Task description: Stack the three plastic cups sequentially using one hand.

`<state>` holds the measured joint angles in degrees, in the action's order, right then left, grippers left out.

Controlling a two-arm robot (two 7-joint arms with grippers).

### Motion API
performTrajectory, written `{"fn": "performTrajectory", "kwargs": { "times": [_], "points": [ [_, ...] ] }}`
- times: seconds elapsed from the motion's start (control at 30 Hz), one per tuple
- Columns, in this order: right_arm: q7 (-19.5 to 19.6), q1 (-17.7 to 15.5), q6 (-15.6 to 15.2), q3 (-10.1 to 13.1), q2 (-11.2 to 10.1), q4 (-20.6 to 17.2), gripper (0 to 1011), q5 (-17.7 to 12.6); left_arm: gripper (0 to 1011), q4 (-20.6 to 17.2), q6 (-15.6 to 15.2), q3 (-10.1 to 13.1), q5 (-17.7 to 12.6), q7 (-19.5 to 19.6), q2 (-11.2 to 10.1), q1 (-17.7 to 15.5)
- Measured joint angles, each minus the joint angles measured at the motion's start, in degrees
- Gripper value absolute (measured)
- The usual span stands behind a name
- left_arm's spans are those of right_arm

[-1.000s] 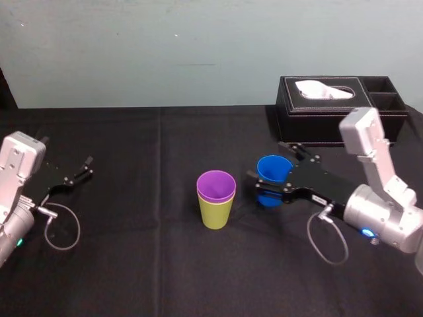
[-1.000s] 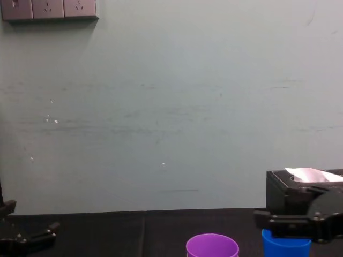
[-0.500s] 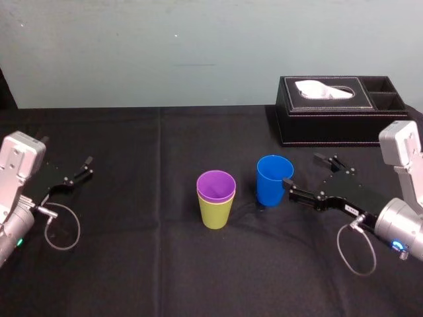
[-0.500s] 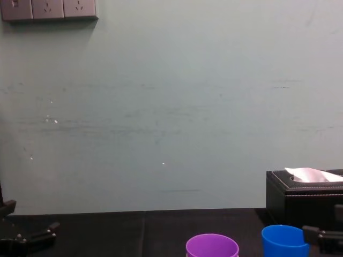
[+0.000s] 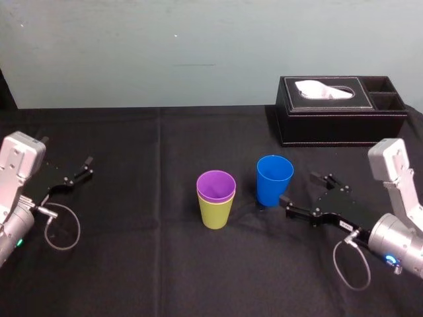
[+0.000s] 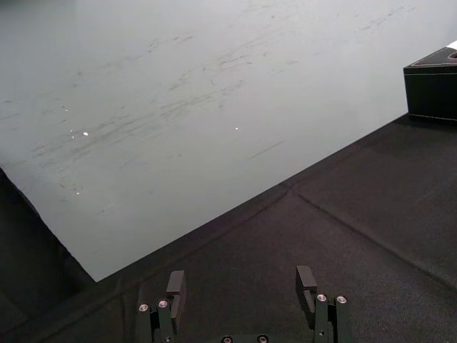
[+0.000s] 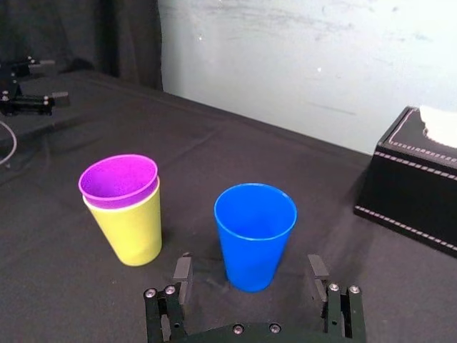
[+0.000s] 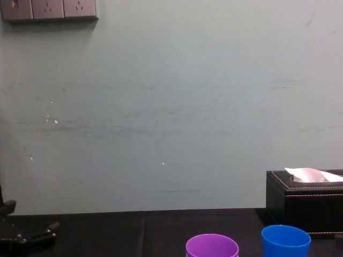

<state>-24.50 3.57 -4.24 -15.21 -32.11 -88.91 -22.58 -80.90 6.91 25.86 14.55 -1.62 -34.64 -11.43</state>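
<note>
1. Right wrist view: the blue cup (image 7: pixel 255 236) stands upright on the table (image 7: pixel 64 286), mouth up, just beside the stack but not touching it.
2. The stack is the purple cup (image 7: pixel 119 181) nested in the yellow-green cup (image 7: pixel 136 232), near the middle of the table. A tissue box (image 7: pixel 414 179) sits well behind, to the right.
3. The right gripper (image 5: pixel 299 188) is spread wide and holds nothing. Its fingers (image 7: pixel 182 273) sit low, just short of the blue cup, one to each side of its line and clear of its wall.
4. The left gripper (image 6: pixel 240 280) is parked far out on the left of the table, also spread and empty.
5. The cup looks thin, smooth and very light, so a nudge would likely slide or tip it, and a hard squeeze would probably buckle the wall.
6. The best hold is probably across the wall in the upper half, just under the rim (likely the stiffest band, and the upward flare should stop the cup slipping down). A light squeeze would do, with the base left free to drop into the purple cup.
</note>
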Motion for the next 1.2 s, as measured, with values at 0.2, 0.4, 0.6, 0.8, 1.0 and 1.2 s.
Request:
{"fn": "performTrajectory", "kwargs": {
  "times": [0.2, 0.4, 0.6, 0.8, 1.0, 1.2],
  "points": [
    [0.0, 0.6, -0.2, -0.8, 0.9, 1.5, 1004, 0.5, 1010, 0.0, 0.0, 0.0, 0.0, 0.0, 0.0, 0.0],
    [0.0, 1.6, -0.4, -1.5, 1.8, 2.8, 1004, 1.1, 1010, 0.0, 0.0, 0.0, 0.0, 0.0, 0.0, 0.0],
    [-0.1, 2.5, -0.5, -2.0, 2.4, 3.9, 1004, 1.6, 1010, 0.0, 0.0, 0.0, 0.0, 0.0, 0.0, 0.0],
    [-0.2, 3.5, -0.7, -2.4, 3.0, 4.8, 1004, 2.1, 1010, 0.0, 0.0, 0.0, 0.0, 0.0, 0.0, 0.0],
    [-0.2, 4.6, -0.9, -2.9, 3.8, 6.1, 1004, 2.4, 1010, 0.0, 0.0, 0.0, 0.0, 0.0, 0.0, 0.0],
    [-0.2, 5.8, -1.2, -3.3, 4.6, 7.0, 1004, 2.8, 1010, 0.0, 0.0, 0.0, 0.0, 0.0, 0.0, 0.0]
  ]
}}
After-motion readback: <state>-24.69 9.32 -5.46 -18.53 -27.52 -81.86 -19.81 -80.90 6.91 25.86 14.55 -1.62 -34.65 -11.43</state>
